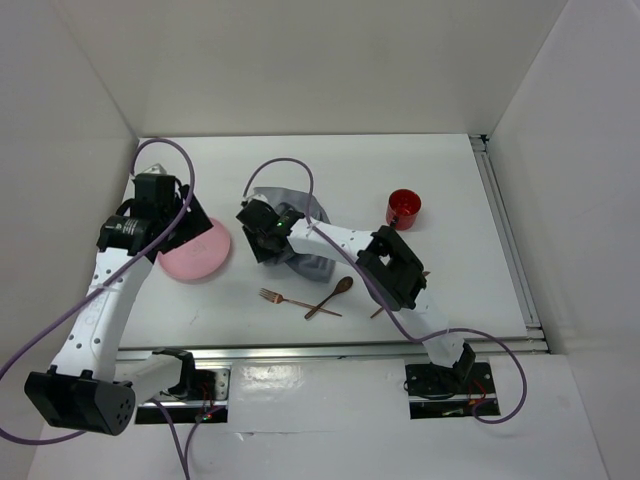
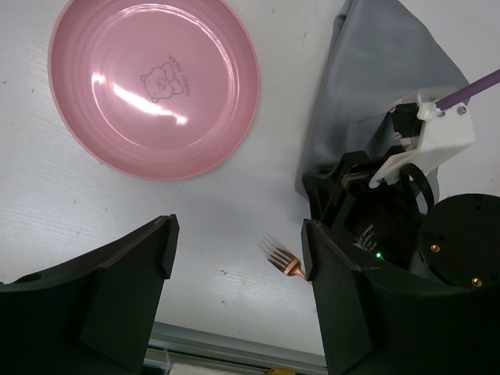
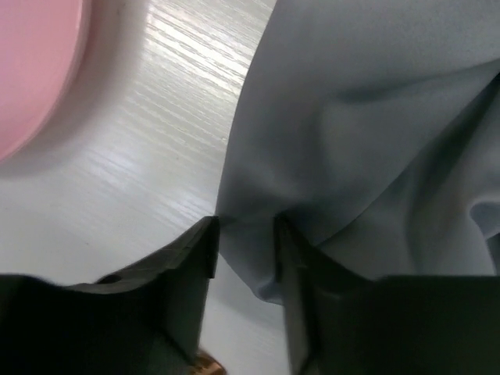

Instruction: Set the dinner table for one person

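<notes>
Right gripper (image 3: 244, 250): low over the worktop (image 3: 133, 180), its two dark fingers standing close together with the near edge of the grey cloth (image 3: 375, 117) loose between them; a sliver of white surface shows in the gap beside the fold
Left gripper (image 2: 234, 289): spread wide and holding nothing, hanging above bare white surface, with the tines of the fork (image 2: 283, 260) just beside one finger
Plate (image 2: 154, 82): pink, round, right way up, a small bear drawn at its centre; it lies flat on the left part of the worktop, beyond the fingers of the left arm and apart from the cloth
Cloth: rumpled rather than laid flat, in the middle of the worktop, partly hidden under the wrist of the right arm (image 1: 400, 270) in the overhead view
Fork and spoon (image 1: 330, 298): copper-coloured, lying near the front edge with their handles crossing; the fork's tines point left, the spoon's bowl lies toward the back right
Third utensil (image 1: 378, 312): only a copper tip shows under the right arm; its kind cannot be told
Cup (image 1: 404, 207): red, upright, toward the back right, well apart from the plate
Worktop: large white rectangle carrying all of the above, with metal rails (image 1: 510, 240) along its right and near edges
</notes>
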`<state>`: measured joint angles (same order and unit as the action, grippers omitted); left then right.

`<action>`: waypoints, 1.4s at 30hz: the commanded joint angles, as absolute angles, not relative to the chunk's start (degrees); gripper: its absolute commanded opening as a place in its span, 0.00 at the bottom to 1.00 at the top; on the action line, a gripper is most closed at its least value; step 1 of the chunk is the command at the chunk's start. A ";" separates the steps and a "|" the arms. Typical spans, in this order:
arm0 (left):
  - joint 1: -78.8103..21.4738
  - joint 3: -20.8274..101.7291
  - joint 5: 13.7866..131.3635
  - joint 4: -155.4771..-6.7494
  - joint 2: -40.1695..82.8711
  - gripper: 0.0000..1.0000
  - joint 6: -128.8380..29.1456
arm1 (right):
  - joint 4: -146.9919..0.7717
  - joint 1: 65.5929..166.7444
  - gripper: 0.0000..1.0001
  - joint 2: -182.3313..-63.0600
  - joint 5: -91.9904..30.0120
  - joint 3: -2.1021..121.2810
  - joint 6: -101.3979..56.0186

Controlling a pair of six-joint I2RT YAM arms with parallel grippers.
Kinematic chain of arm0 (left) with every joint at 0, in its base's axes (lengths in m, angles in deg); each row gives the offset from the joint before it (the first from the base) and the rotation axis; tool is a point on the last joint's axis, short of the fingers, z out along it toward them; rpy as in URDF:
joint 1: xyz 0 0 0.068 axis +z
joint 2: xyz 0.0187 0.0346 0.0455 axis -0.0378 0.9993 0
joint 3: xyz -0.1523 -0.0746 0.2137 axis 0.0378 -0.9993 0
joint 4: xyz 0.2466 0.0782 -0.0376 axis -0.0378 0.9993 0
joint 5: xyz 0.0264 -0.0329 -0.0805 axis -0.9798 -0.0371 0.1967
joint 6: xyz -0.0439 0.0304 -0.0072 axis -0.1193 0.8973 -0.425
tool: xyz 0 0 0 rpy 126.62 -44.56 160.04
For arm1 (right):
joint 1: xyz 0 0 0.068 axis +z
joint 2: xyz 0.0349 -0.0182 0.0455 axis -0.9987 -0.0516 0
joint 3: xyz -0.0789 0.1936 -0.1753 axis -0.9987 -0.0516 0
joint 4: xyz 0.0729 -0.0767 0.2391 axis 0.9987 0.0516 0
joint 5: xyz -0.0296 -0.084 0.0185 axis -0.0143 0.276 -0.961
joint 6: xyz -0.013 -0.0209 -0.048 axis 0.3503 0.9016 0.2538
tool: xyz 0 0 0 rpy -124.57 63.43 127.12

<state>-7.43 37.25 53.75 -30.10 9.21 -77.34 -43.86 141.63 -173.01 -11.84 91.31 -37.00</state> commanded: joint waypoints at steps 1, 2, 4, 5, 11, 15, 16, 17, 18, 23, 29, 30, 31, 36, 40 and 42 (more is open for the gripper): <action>-7.00 36.92 54.73 -30.23 8.43 0.82 -76.50 | -41.11 141.27 0.49 -171.35 -8.59 94.26 -37.41; -7.00 36.92 54.73 -30.23 8.43 0.82 -76.50 | -41.10 141.27 0.62 -171.34 -7.02 94.26 -37.41; -7.00 36.92 55.26 -30.75 8.43 0.82 -76.50 | -41.10 141.27 0.82 -169.94 -5.69 91.89 -37.41; -7.00 36.40 55.26 -30.76 8.43 0.82 -76.50 | -41.10 141.27 0.89 -169.41 -5.68 91.19 -37.41; -7.00 35.87 57.01 -31.28 8.43 0.82 -76.50 | -39.08 141.89 0.88 -173.09 -5.41 93.46 -37.41; -7.00 35.87 57.02 -31.28 8.96 0.82 -76.50 | -39.78 141.89 0.69 -173.71 -7.96 92.94 -38.02; -7.00 35.87 57.02 -31.28 8.96 0.82 -76.50 | -39.78 141.89 0.63 -173.71 -9.01 94.24 -38.02; -7.00 35.35 57.02 -31.28 8.96 0.82 -76.50 | -38.74 141.89 0.47 -173.71 -9.54 95.39 -38.02; -7.00 35.34 57.02 -31.28 8.96 0.82 -76.50 | -38.73 141.89 0.39 -173.71 -10.16 96.36 -36.98; -7.00 35.86 58.42 -31.28 8.96 0.83 -77.11 | -34.78 141.19 0.00 -172.58 -14.55 105.39 -35.57; -6.48 38.15 58.95 -30.76 8.96 0.83 -75.62 | -32.92 136.37 0.00 -164.94 -22.62 110.42 -34.33; -6.48 38.15 59.65 -31.45 8.96 0.80 -74.75 | -33.53 135.57 0.00 -161.79 -23.95 109.65 -34.33; -6.48 38.15 61.48 -31.46 8.96 0.77 -74.22 | -34.67 134.60 0.00 -160.28 -25.53 108.94 -34.33; -5.78 33.86 68.25 -35.14 8.96 0.60 -75.00 | -35.21 128.97 0.00 -153.86 -32.48 104.20 -35.39; -5.77 28.24 76.94 -39.62 10.10 0.70 -76.32 | -38.27 125.37 0.00 -150.35 -36.79 97.96 -37.84; -5.77 24.12 80.55 -43.49 12.73 0.76 -76.32 | -39.60 124.22 0.00 -149.72 -38.19 94.63 -38.46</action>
